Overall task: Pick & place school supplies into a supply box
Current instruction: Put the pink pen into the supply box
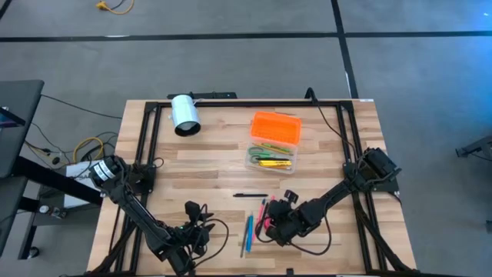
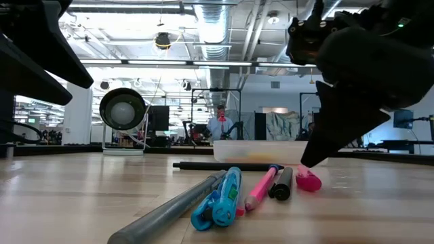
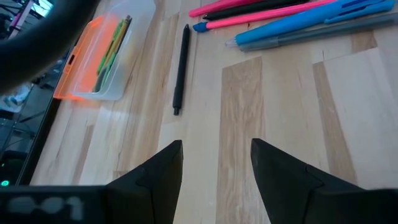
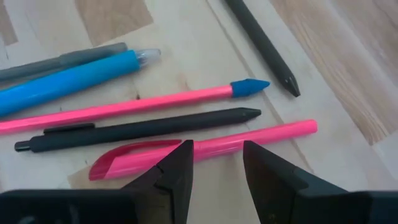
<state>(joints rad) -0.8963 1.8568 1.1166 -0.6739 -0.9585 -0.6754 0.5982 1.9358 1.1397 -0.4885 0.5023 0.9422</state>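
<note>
The supply box [image 1: 271, 158] is clear, with its orange lid [image 1: 276, 127] swung open toward the far edge; yellow and green pens lie inside. Several pens lie flat on the table near its near edge: a lone black one [image 1: 250, 195], a grey one [image 4: 62, 59], a blue one [image 4: 62, 82], a pink pencil with a blue cap [image 4: 155, 104], a black clip pen [image 4: 143, 129] and a pink clip pen [image 4: 273, 132]. My right gripper [image 4: 217, 149] is open and low, both fingertips over the pink clip pen. My left gripper [image 3: 217, 155] is open over bare wood.
A white lamp stands near the far left corner. A black frame [image 1: 146, 138] runs along the table's edges. Bare wood lies between the pens and the box. People and equipment show in the room beyond.
</note>
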